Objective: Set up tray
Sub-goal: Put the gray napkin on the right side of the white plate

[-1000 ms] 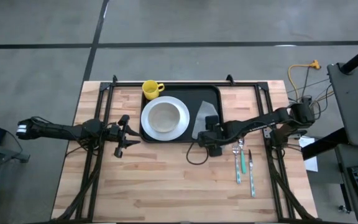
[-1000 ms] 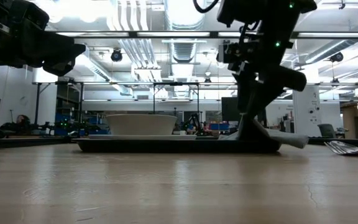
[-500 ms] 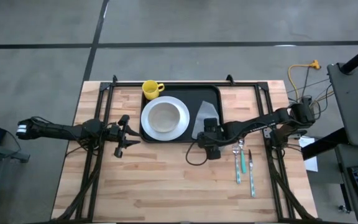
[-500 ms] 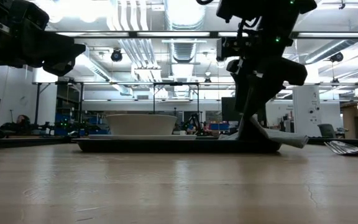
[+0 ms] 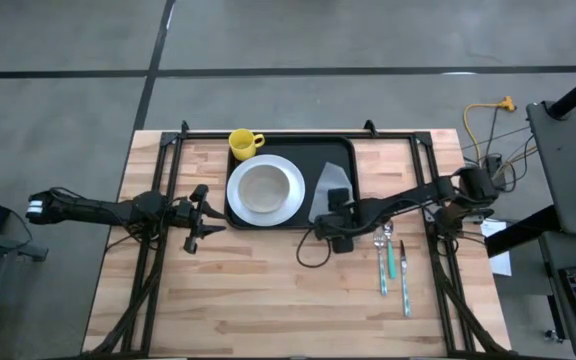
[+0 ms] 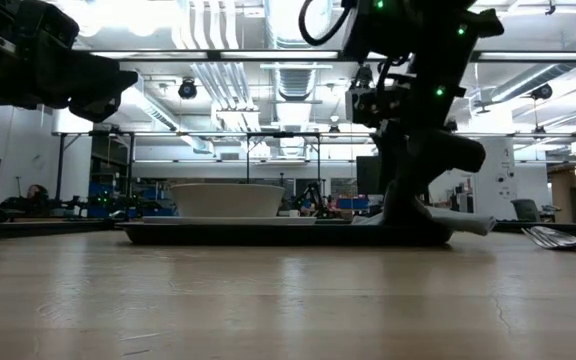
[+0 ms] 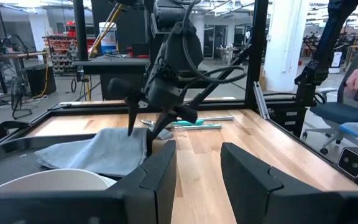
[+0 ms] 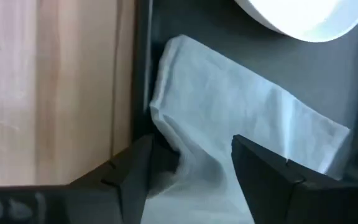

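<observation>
Right gripper (image 8: 188, 163) open astride the grey napkin (image 8: 241, 118) at the near corner of the tray (image 5: 340, 150), mid-tabletop; pinch only cloth, avoid the rim; left gripper (image 5: 200, 218) open, idle.

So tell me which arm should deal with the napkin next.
Right. The right gripper is already over the napkin on the tray, fingers open astride its edge in the right wrist view. The left gripper hangs over bare table, with the plate between it and the napkin.
</observation>
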